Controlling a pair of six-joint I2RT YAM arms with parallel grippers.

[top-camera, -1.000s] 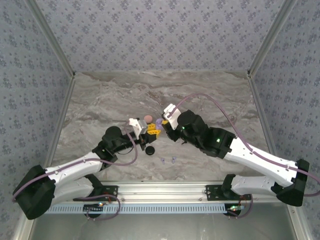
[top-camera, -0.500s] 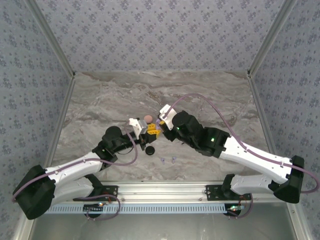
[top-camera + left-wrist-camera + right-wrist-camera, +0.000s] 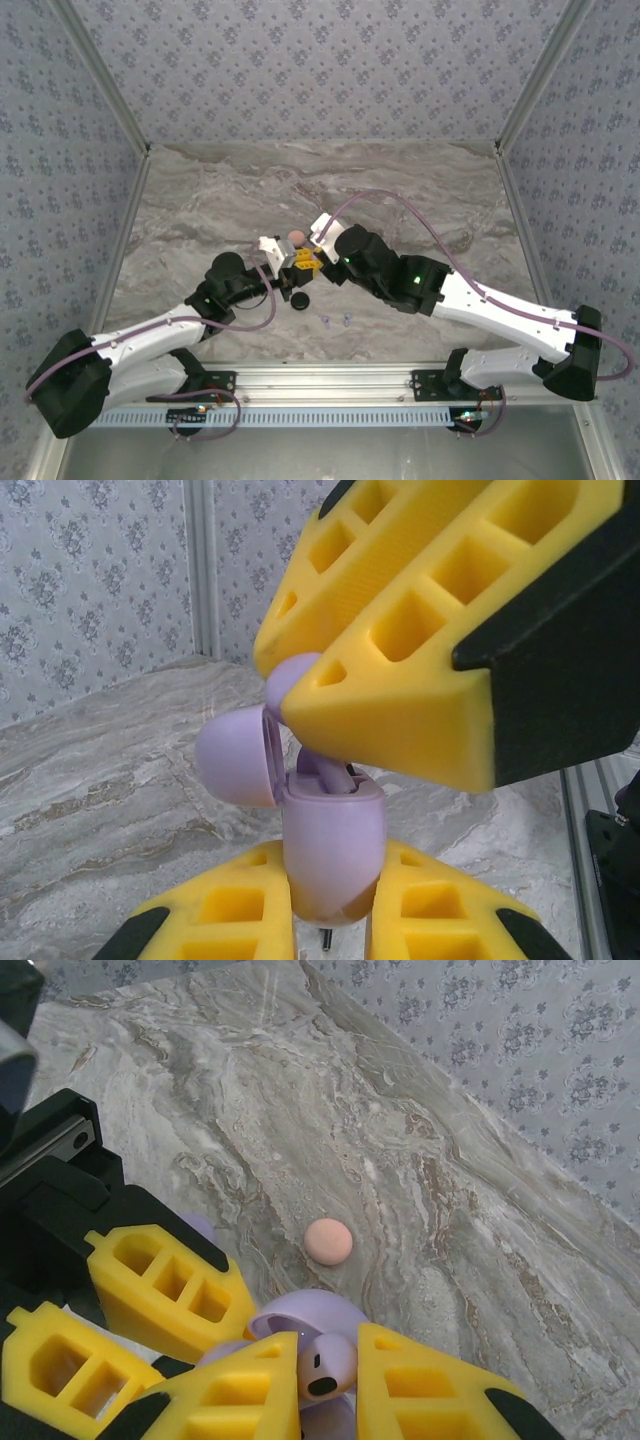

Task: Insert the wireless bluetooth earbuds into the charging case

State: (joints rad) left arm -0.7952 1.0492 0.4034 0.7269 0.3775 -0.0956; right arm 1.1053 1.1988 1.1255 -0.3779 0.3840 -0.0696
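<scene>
There's your earbud [image 3: 325, 1365], pale lavender, pinched in the right gripper [image 3: 328, 1336], whose two yellow fingers are clamped on either side of it. It hangs right over the open charging case [image 3: 335, 845]. Expect it to be featherweight, hard and glossy, so it could squirt out of a tight pinch. I'd hold it across the rounded head and leave the stem free to drop in.

The left gripper [image 3: 330, 920] is clenched on the case's lower body and holds it upright, lid [image 3: 235, 755] swung back. That looks like the right place to hold it, low and clear of the hinge. The case is smooth and rounded too, so push down gently or it may twist.

Now the awkward part: the case's sockets are hidden behind yellow fingers. A lavender stem shows at its mouth, but you can't tell whether that's a seated bud or the one you're carrying. From above, the meeting point is too small to read.

Further out on the table [image 3: 450, 1160] sit a pink case [image 3: 328, 1241], a black case [image 3: 298, 301] and two loose earbuds [image 3: 327, 321].
</scene>
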